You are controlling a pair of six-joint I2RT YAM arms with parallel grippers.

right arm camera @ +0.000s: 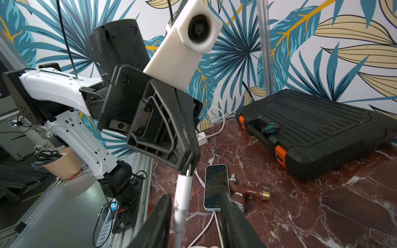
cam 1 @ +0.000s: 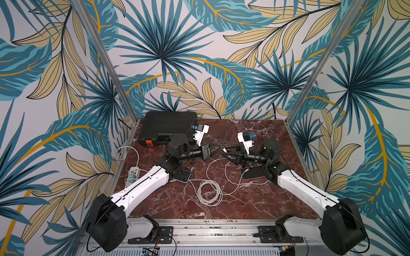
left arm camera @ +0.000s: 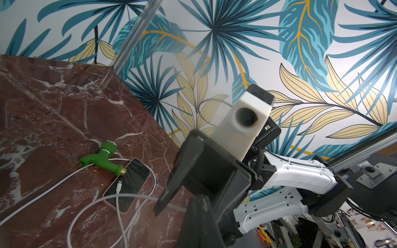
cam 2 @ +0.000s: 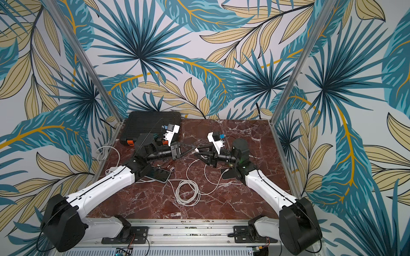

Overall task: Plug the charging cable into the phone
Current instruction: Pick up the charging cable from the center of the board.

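Charging cable plug [right arm camera: 182,193], tip hidden in clamped left gripper [right arm camera: 190,165], between parted right gripper [right arm camera: 195,195] jaws.

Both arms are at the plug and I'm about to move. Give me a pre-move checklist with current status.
1. Left pincer shut on plug: ok.
2. Right pincer open, clear of plug: ok.
3. Connector tip exposed for insertion: not ok; left pincer pinches right at it.
4. White-cased phone flat, screen up: ok.
5. Its port free: cannot tell; a cable meets that edge.
6. Cable coil slack on table: ok.
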